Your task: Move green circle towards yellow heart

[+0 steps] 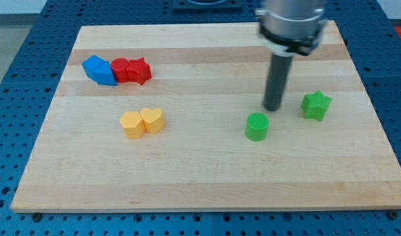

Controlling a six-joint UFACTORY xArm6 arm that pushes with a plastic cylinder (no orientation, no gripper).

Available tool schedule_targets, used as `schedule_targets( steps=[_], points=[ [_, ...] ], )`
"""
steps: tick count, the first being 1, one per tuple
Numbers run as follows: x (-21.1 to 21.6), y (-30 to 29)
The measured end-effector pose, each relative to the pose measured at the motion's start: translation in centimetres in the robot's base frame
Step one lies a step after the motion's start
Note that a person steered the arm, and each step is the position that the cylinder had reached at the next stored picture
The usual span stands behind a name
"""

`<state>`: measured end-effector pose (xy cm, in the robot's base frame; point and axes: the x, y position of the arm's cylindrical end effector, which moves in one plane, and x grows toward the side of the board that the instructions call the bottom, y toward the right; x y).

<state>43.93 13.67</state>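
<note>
The green circle (pixel 256 126), a short cylinder, stands on the wooden board right of the middle. The yellow heart (pixel 153 120) lies left of the middle, touching a yellow hexagon (pixel 131 124) on its left. My tip (pixel 273 108) is down at the board, just above and to the right of the green circle, a small gap apart from it. The dark rod rises from the tip to the arm's grey end at the view's top.
A green star (pixel 316 105) lies right of my tip. At the upper left two blue blocks (pixel 99 70), a red block (pixel 121 69) and a red star (pixel 139 71) sit in a touching row. The board's edge (pixel 207 208) runs along the view's bottom.
</note>
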Motion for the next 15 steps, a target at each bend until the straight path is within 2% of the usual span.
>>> schedule_targets(
  steps=[1,2,3,4,5,6,7,10,12,13,14,15],
  points=[
    [1.3,4.4],
    [4.6,5.5],
    [7.8,4.2],
    [8.1,0.4],
    [7.8,-1.5],
    [7.8,-0.7],
    [5.6,-1.3],
    [5.6,-14.0],
    [5.6,-17.0],
    [5.4,-18.0],
    [5.3,-16.0],
    [1.2,-11.4]
  ],
)
